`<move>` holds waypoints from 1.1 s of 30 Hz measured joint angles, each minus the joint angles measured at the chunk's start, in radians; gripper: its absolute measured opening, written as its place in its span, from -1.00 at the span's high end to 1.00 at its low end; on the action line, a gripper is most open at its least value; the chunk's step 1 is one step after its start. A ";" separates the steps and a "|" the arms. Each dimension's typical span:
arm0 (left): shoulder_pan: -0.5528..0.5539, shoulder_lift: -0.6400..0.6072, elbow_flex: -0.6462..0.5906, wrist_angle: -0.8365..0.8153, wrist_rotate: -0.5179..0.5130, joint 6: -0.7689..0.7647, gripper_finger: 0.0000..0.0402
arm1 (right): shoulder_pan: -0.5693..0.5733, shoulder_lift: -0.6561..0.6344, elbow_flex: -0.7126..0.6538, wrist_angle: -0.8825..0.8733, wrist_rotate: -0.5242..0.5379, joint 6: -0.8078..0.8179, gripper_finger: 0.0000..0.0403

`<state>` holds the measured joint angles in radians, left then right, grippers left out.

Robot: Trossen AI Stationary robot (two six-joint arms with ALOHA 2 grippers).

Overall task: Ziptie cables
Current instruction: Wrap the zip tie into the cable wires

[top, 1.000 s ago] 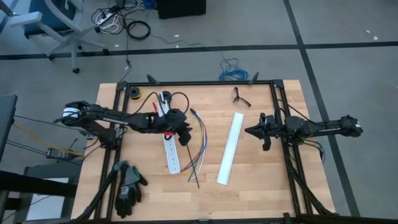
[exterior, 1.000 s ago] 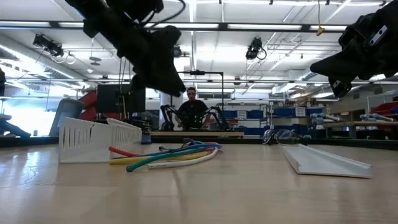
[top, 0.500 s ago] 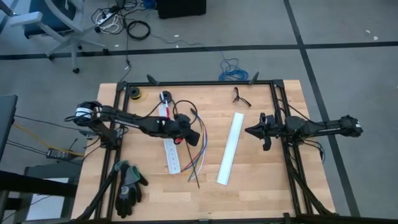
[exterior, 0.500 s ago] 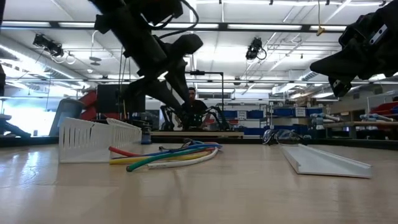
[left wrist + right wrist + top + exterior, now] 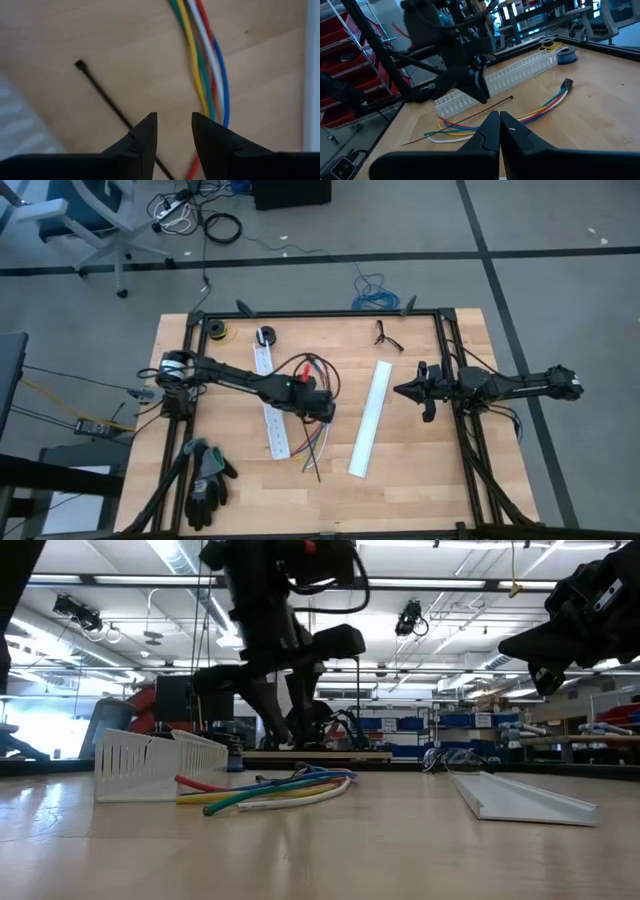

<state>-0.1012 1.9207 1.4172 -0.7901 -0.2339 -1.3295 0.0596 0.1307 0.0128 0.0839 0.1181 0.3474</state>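
Note:
The cables (image 5: 313,442) are a loose bundle of thin coloured wires lying flat on the wooden table; they also show in the low view (image 5: 268,790) and the left wrist view (image 5: 204,65). A thin dark ziptie (image 5: 100,92) lies on the table beside them. My left gripper (image 5: 326,411) hovers open above the bundle's far part, and its fingers (image 5: 172,122) stand above the board between the ziptie and the wires. My right gripper (image 5: 398,391) waits shut at the table's right side, pointing left (image 5: 499,120).
A white perforated strip (image 5: 273,412) lies left of the cables and a plain white strip (image 5: 367,418) lies to their right. Dark gloves (image 5: 205,480) sit at the near left corner. Two spools (image 5: 264,335) and a pair of glasses (image 5: 386,335) lie near the far edge.
My left gripper has travelled toward the table's right and slightly toward the near edge, coming lower over the cables. The cables and the ziptie have stayed where they were.

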 joint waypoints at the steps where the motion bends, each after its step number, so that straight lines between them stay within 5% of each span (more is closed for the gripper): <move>1: -0.004 0.014 0.033 -0.032 0.001 -0.010 0.35 | 0.000 0.000 0.000 0.000 0.000 0.000 0.98; 7: -0.006 0.083 0.147 -0.154 0.024 -0.092 0.35 | 0.000 0.000 0.000 0.000 0.000 0.000 0.98; 28: 0.068 0.128 0.131 -0.228 0.025 -0.226 0.35 | 0.000 0.000 0.000 0.013 0.000 0.000 0.98; 33: 0.111 0.129 0.087 -0.211 0.093 -0.228 0.35 | 0.000 0.000 0.000 0.012 0.000 0.000 0.98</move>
<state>0.0102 2.0492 1.5046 -1.0009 -0.1407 -1.5578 0.0593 0.1307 0.0128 0.0963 0.1177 0.3477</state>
